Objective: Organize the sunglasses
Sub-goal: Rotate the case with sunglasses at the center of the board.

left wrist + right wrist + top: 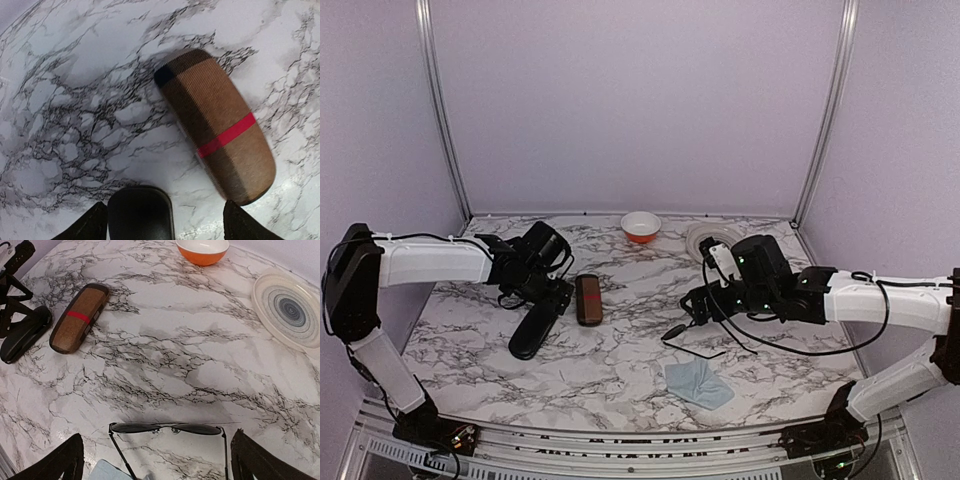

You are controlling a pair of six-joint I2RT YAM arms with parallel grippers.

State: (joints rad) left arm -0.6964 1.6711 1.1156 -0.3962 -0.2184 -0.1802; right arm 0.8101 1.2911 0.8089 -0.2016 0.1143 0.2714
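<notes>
The sunglasses (pixel 165 429), thin black wire with dark lenses, lie on the marble with temples unfolded toward the camera. My right gripper (pixel 160 465) is open, one finger on either side of them and touching neither end; in the top view it (pixel 698 312) hovers right of centre. A glossy black case (pixel 532 330) lies at the left, and a brown plaid case with a red stripe (pixel 587 298) lies beside it. My left gripper (pixel 165 225) is open over the black case's rounded end (pixel 140 212), which sits by the left finger; the plaid case (pixel 217 125) lies just beyond.
A light blue cloth (pixel 698 383) lies near the front edge, right beside the sunglasses' temples. An orange bowl (pixel 640 226) and a ringed plate (pixel 710 240) stand at the back of the table. A cable loops under the right arm.
</notes>
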